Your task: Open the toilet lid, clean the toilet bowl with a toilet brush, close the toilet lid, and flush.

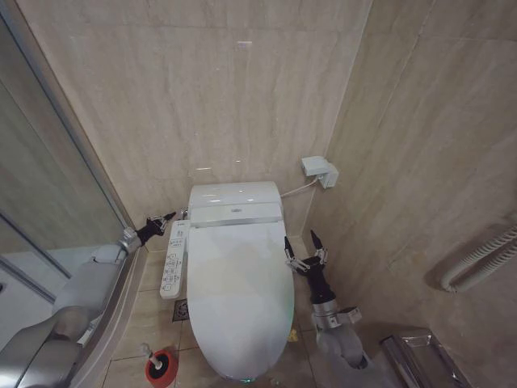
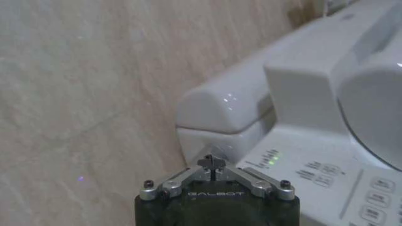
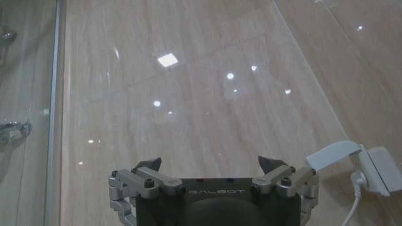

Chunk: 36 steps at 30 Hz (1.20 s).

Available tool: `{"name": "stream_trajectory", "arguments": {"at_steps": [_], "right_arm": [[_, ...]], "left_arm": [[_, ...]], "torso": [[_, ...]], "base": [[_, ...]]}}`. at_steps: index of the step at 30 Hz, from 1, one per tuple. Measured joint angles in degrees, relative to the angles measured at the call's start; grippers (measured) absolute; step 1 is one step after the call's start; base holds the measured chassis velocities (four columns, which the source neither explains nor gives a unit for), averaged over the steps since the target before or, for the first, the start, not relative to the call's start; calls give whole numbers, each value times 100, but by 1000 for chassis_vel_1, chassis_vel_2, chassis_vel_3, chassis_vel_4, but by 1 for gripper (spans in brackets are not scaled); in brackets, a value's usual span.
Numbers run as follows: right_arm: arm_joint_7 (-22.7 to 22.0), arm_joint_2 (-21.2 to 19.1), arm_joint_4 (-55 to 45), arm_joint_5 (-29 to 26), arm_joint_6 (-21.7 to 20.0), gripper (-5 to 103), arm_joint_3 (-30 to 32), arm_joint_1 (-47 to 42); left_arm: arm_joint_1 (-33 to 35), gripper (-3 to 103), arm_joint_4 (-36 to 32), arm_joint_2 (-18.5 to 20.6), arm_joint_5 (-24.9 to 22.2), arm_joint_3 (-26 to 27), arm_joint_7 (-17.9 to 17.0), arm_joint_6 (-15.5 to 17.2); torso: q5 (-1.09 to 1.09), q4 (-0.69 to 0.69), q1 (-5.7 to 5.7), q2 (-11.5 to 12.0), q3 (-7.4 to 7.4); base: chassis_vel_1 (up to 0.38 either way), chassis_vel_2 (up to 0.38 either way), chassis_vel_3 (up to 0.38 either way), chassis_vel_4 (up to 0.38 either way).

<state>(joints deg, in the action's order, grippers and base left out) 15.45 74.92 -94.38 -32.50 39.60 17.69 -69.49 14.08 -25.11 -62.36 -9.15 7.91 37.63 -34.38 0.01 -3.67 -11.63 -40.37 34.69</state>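
The toilet lid (image 1: 238,295) is seen lying shut over the bowl, and only the flush is judged left to do. The right gripper (image 1: 304,250), jaws spread, is held beside it; the left gripper (image 1: 160,222), jaws pinched empty, near the button panel (image 1: 172,260). The brush (image 1: 150,355) is left in its red cup (image 1: 162,368).
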Motion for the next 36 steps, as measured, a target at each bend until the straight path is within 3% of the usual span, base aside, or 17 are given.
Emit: {"name": "stream_trajectory", "arguments": {"at_steps": [7,36], "right_arm": [[3,-20,-40,9,2,100,43,-40],[18,29,-82,89,35,100,52,-137]], "left_arm": [[-128,0,136,-23,43,-341,-179,86],[-219,0,341,-190,133,-550,-633,320]], "torso": [[1,-1,1,0,-1],[1,1,1,0,-1]], "base": [[0,0,0,0],[0,0,0,0]]}}
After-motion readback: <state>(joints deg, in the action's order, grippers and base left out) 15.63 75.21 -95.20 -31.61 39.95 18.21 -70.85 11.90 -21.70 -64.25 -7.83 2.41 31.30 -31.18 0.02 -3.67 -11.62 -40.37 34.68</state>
